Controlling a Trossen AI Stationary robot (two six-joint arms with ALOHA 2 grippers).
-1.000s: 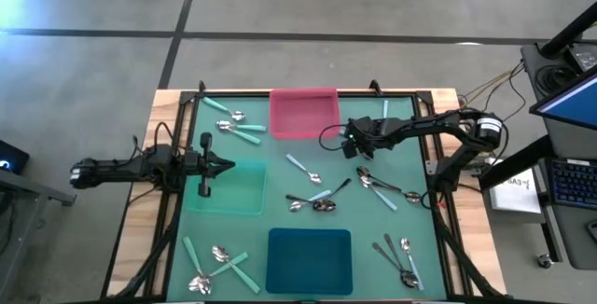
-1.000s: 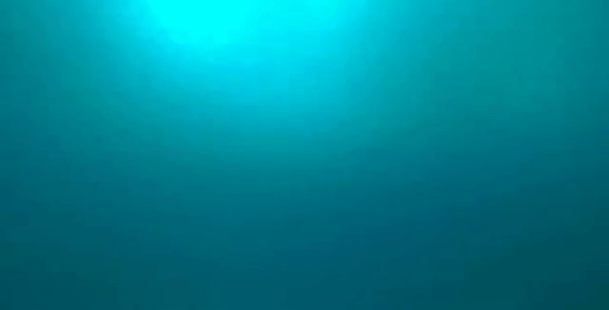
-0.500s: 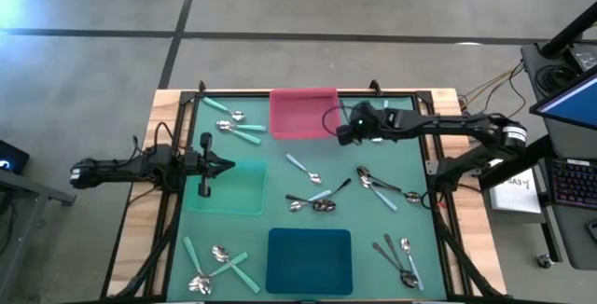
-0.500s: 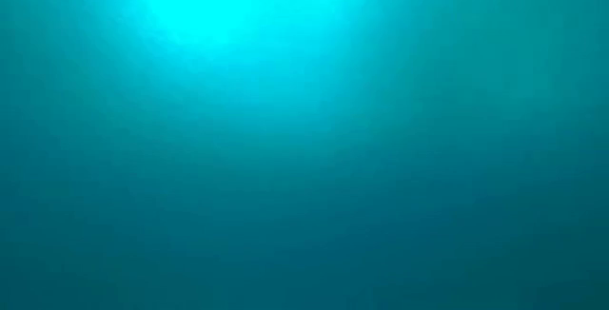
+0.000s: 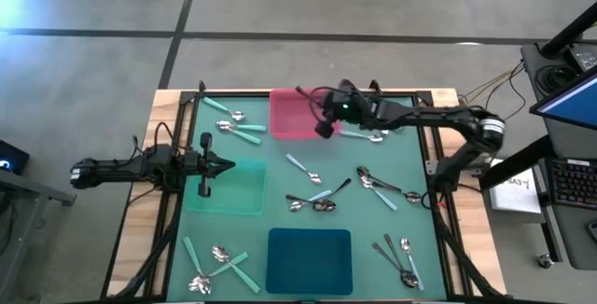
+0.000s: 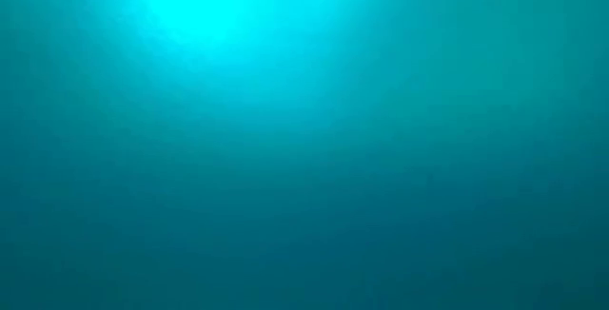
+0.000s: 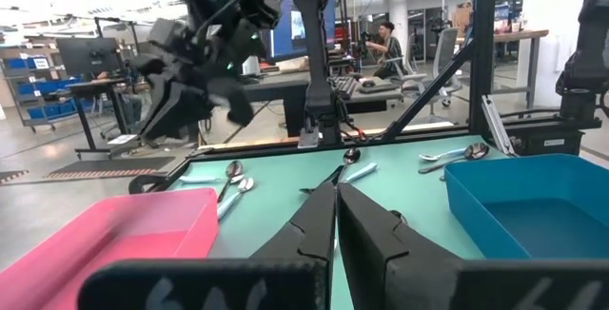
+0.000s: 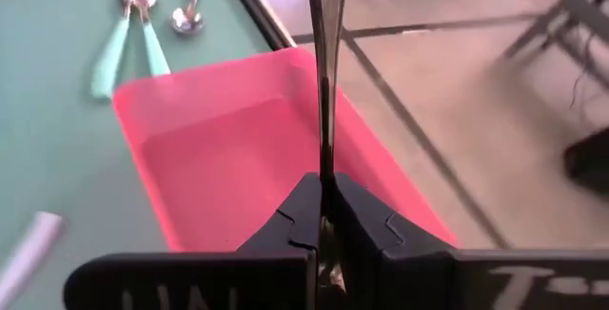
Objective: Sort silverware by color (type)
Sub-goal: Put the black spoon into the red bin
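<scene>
The low view shows only a featureless teal glow (nothing on the bench can be made out there). In the right wrist view, the thin dark metal spoon (image 8: 324,72) runs past the picture's top edge, its bowl unseen. The flat pink square tray (image 7: 105,239) is cut off in the left wrist view.

Pink tray (image 5: 297,117): interior bare, open from above, right arm (image 5: 420,119) overhanging its right edge; green tray (image 5: 233,190) bare; spoons (image 5: 312,200) cluttering the table (image 5: 280,220) centre between trays.
</scene>
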